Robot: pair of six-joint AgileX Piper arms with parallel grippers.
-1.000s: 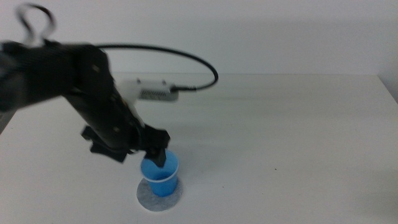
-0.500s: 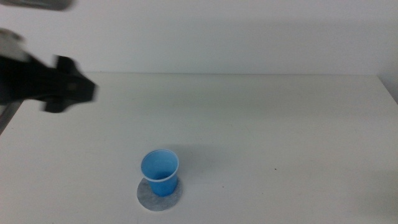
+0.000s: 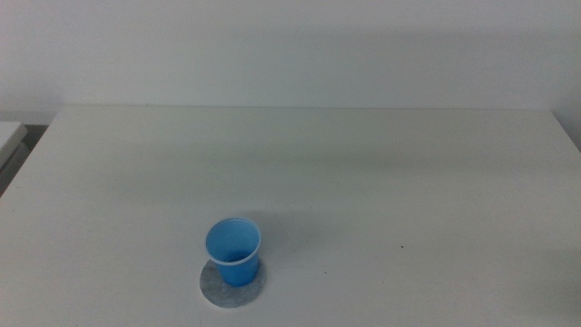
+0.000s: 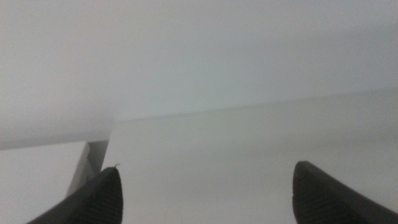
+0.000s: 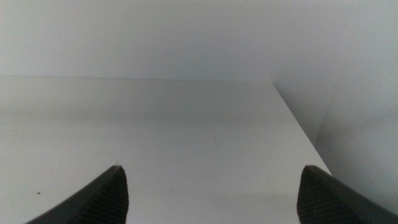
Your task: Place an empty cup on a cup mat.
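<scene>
The bright blue cup (image 3: 234, 251) stands upright on the round grey speckled cup mat (image 3: 214, 289) near the table's front, left of centre. The cup looks empty inside. Neither arm shows in the middle view. My left gripper (image 4: 205, 190) is open and holds nothing; its view shows only bare table and wall. My right gripper (image 5: 214, 190) is open and holds nothing, over the table near its right edge. The cup and the mat do not show in either wrist view.
The white table (image 3: 381, 182) ends at a pale wall at the back. Its right edge (image 5: 298, 127) shows in the right wrist view. A second white surface (image 4: 37, 171) lies beside the table's left edge, across a narrow gap.
One second ago my left gripper was at the cup's rim on the mat. It let go, pulled back to the left and has left the middle view. The cup stays on the mat.
</scene>
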